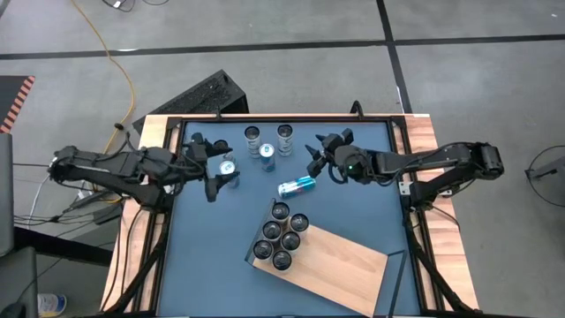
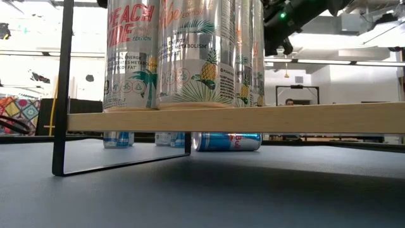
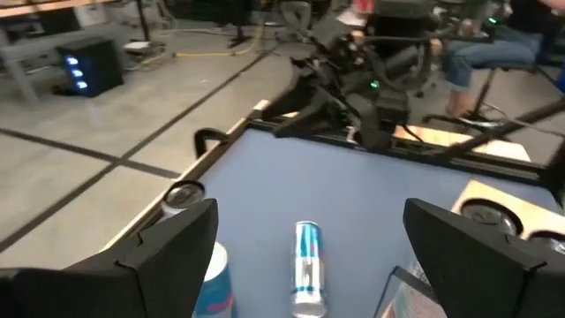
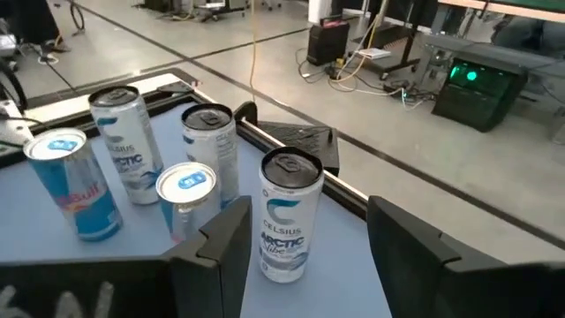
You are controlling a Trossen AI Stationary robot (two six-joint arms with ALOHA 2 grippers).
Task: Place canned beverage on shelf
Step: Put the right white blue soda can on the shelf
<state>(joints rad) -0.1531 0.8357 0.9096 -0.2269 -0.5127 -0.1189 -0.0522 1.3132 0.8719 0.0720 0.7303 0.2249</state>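
- High view: six cans stand upright in a cluster (image 1: 281,235) on one end of the shelf (image 1: 340,265), a light-wood board lying at an angle on the blue desk (image 1: 212,256). Five more cans stand off the shelf: three silver ones (image 1: 252,137) (image 1: 284,134), a blue one (image 1: 267,155) and another blue one (image 1: 229,167). One blue can (image 1: 297,185) lies on its side.
- The left gripper (image 1: 208,168) reaches in level from the desk's left edge, jaws spread wide and holding nothing; one standing blue can sits just beside those jaws.
- The right gripper (image 1: 316,152) reaches in level from the right, jaws parted and empty; the lying can is near them, towards the shelf.
- Low view: the shelf (image 2: 253,118) stands raised on a dark frame with tall cans (image 2: 190,50) on top; the lying blue can (image 2: 226,141) shows beneath it.
- Left wrist view: the lying can (image 3: 306,265) is ahead, between the wide jaws, untouched.
- Right wrist view: five standing cans lie ahead of the jaws; a silver can (image 4: 287,215) stands nearest, in line with the gap, not gripped.
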